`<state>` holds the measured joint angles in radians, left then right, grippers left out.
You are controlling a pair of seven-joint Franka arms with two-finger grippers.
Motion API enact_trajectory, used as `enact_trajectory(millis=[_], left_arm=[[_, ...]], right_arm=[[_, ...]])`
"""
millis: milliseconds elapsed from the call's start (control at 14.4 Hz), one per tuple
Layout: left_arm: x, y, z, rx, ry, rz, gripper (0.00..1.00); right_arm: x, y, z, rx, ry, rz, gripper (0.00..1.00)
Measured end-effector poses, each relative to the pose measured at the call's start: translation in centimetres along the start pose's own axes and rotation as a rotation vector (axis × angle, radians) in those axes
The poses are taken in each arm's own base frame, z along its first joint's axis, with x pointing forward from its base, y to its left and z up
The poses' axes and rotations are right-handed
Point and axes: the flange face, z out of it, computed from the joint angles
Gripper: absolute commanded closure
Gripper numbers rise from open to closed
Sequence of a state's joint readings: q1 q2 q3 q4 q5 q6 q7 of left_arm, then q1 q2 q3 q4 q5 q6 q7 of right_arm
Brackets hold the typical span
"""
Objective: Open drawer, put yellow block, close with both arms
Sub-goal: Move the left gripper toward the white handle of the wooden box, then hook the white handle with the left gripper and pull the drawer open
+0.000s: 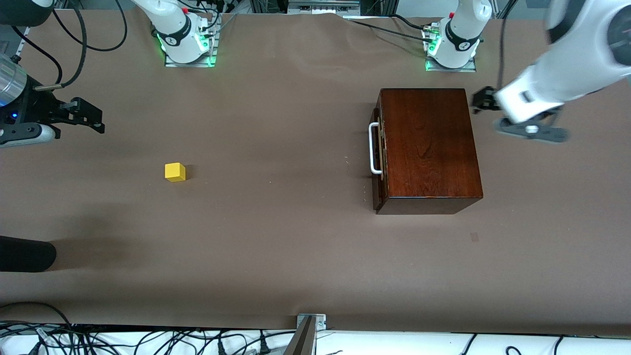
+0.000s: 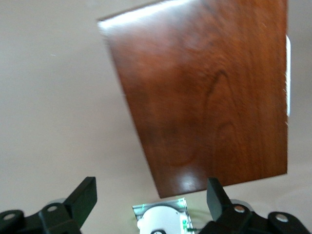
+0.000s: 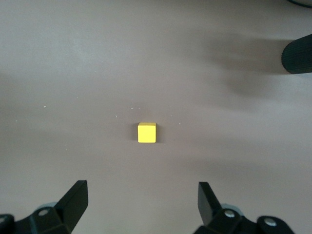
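the yellow block (image 1: 175,172) looks light, rigid and flat-sided, best pinched across two opposite faces; it sits alone toward the right arm's end, at about nine o'clock from the mahogany box (image 1: 427,148), well apart. the drawer (image 1: 378,150) is shut; its white bar handle (image 1: 374,148) is the place to hook. matte brown table (image 1: 276,236), ample room. right gripper (image 3: 141,200) and left gripper (image 2: 151,197) both spread wide, empty.
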<state>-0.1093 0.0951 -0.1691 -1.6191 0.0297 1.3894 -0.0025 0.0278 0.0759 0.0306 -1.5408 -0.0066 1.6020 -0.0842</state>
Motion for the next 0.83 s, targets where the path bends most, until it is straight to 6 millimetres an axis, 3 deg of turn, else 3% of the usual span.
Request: enact_trajectory(millis=[139, 347, 556, 834], left_arm=[[2.1, 6.4, 2.1, 0.025, -0.016, 0.079, 0.0], [4.2, 14.9, 3.0, 0.044, 0.024, 0.053, 0.0], [5.9, 19.8, 4.6, 0.05, 0.026, -0.019, 0.0], [9.6, 24.4, 10.3, 0.039, 0.045, -0.123, 0.0]], right_arm=[[0.0, 0.0, 0.0, 0.0, -0.001, -0.001, 0.0], [0.1, -0.1, 0.1, 0.0, -0.002, -0.002, 0.0], [0.1, 0.0, 0.1, 0.0, -0.003, -0.001, 0.0], [0.1, 0.4, 0.3, 0.0, -0.006, 0.007, 0.0]])
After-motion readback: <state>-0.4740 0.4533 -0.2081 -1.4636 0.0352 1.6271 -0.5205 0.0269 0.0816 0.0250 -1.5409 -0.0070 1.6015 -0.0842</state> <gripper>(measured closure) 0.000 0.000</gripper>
